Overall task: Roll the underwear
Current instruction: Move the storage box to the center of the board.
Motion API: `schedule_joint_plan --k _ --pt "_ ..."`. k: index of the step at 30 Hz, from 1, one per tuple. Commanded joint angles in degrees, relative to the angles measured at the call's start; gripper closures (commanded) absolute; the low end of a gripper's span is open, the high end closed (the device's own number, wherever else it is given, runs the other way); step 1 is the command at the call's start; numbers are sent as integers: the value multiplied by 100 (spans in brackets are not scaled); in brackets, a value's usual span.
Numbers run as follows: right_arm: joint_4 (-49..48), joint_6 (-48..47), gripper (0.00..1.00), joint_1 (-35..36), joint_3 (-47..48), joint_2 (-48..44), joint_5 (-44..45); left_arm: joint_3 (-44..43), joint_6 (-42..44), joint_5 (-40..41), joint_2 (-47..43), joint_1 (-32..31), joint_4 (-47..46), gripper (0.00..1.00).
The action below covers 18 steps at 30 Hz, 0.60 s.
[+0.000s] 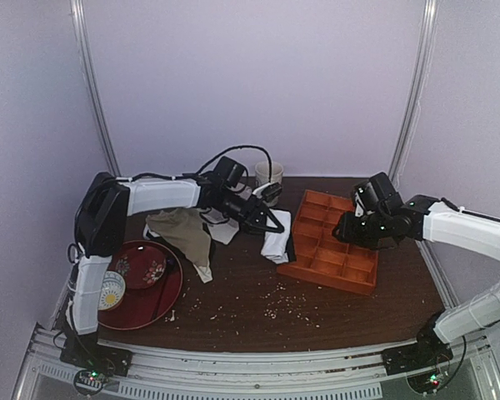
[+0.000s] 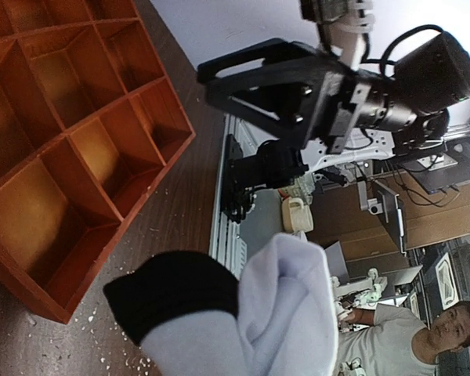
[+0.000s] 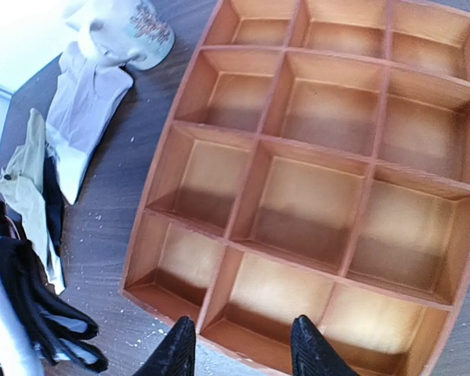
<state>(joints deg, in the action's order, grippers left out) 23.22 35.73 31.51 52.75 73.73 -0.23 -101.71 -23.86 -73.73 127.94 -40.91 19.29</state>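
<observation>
Underwear looks bunched into a loose roll, pinched in left gripper just left of orange tray; right gripper spread, empty; tightening and setting down probably remain.

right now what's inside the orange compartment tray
Nothing shows inside the orange tray: every compartment in the right wrist view has a bare floor. The right gripper hangs open above one edge, its fingertips hiding small bits of the row beneath.
</observation>
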Motion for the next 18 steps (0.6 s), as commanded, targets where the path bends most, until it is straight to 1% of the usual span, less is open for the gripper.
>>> schedule_joint_plan --k 1,6,10,14,18 --pt "326 -109 60 -279 -284 -356 152 -626 415 248 365 -159 591 100" --pt "384 -50 60 -392 -556 -635 96 -1372 530 360 857 -249 974 100" --pt "401 -19 60 -415 -715 -774 84 -1847 487 398 1172 -278 1081 100" --pt "371 -40 61 -421 -760 -636 150 -1974 459 521 1238 -278 1117 100" --pt "297 119 60 -455 -494 -223 363 -2053 929 774 1135 -279 1719 100"
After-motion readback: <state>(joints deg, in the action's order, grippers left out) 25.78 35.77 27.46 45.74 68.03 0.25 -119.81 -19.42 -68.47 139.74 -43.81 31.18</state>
